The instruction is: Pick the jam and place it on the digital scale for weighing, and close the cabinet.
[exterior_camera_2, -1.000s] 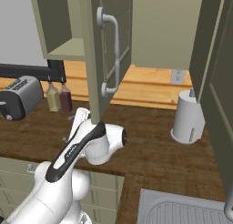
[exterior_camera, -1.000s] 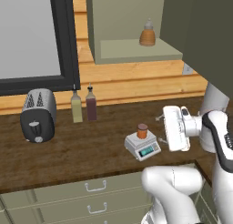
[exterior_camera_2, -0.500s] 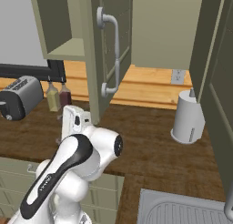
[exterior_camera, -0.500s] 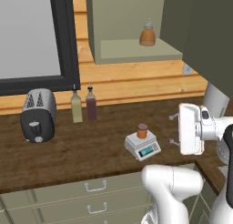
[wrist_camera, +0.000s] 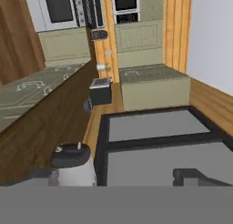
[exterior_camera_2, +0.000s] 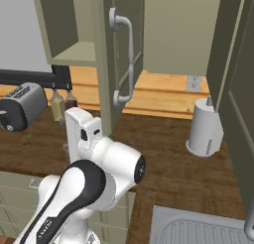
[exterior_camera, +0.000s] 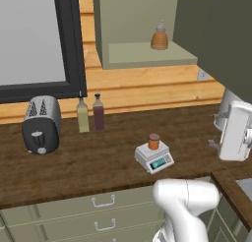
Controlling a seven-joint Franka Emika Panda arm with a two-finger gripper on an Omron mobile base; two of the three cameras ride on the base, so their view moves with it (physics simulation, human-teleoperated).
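Sitting on the scale (exterior_camera: 155, 159), the jam (exterior_camera: 154, 141) is upright on the flat top plate, near the front of the dark wooden worktop (exterior_camera: 88, 162). The scale's teal display faces forward and slightly right in the left base view.

The cabinet (exterior_camera_2: 119, 59) door stands open, swung out over the worktop; in the right base view its panelled face and silver bar handle (exterior_camera_2: 126, 62) are seen close up, just above the arm. Inside the cabinet, on the shelf (exterior_camera: 147, 54), stands a tan ribbed bottle (exterior_camera: 159, 38) with a pale cap.

The white arm (exterior_camera_2: 94, 163) rises beside the door, its wrist block (exterior_camera: 235, 133) upright at the right edge of the left base view, well right of the scale. The tool is apart: its tips are seen spread in the left base view.

Further left on the worktop, a silver toaster (exterior_camera: 41, 124) sits under a dark-framed window (exterior_camera: 37, 39). Two slim bottles (exterior_camera: 90, 113), one yellowish and one dark red, stand side by side against the wooden wall, between toaster and scale. A white paper towel roll stands at the worktop's right end, near a sink (exterior_camera_2: 203, 228).
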